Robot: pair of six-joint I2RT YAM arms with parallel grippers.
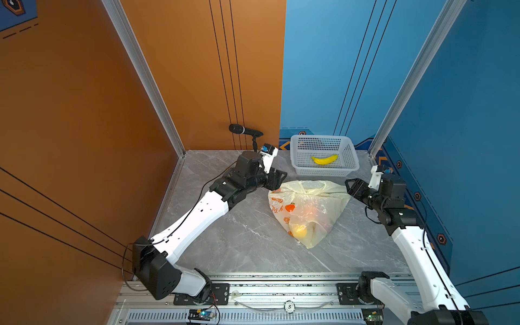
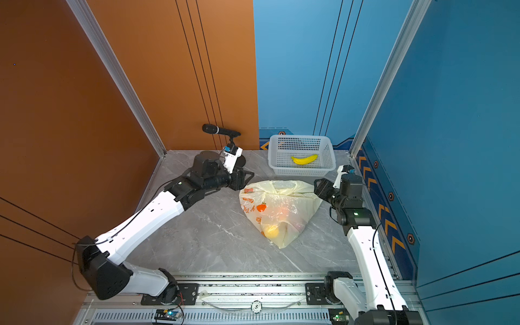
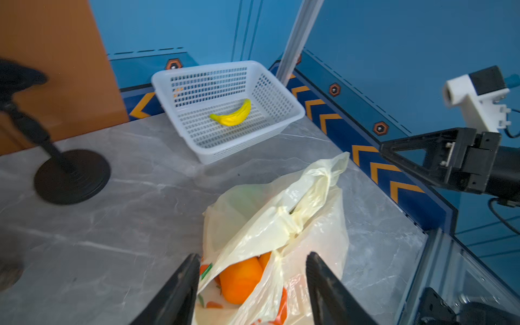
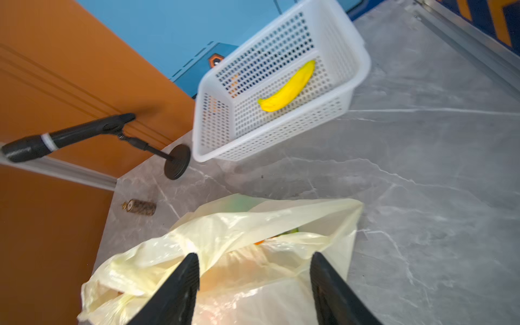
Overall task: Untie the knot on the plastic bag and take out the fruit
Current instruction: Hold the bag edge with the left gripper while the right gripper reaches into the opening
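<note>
Bright, even light with soft shadows.
In both top views the walls [image 1: 70, 112] splay outward toward the frame edges and the table [image 1: 253, 239] shows a faint sheen; the plastic bag [image 4: 253, 219] carries white glare in the right wrist view, and the microphone stand [image 3: 71, 176] is blurred in the left wrist view.

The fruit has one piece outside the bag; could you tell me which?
The banana, alone in the basket; the lemon and orange are inside the bag.

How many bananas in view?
1. The banana lies in the white basket, behind the bag. The bag shows only part of its contents, so another could be hidden inside.
</note>
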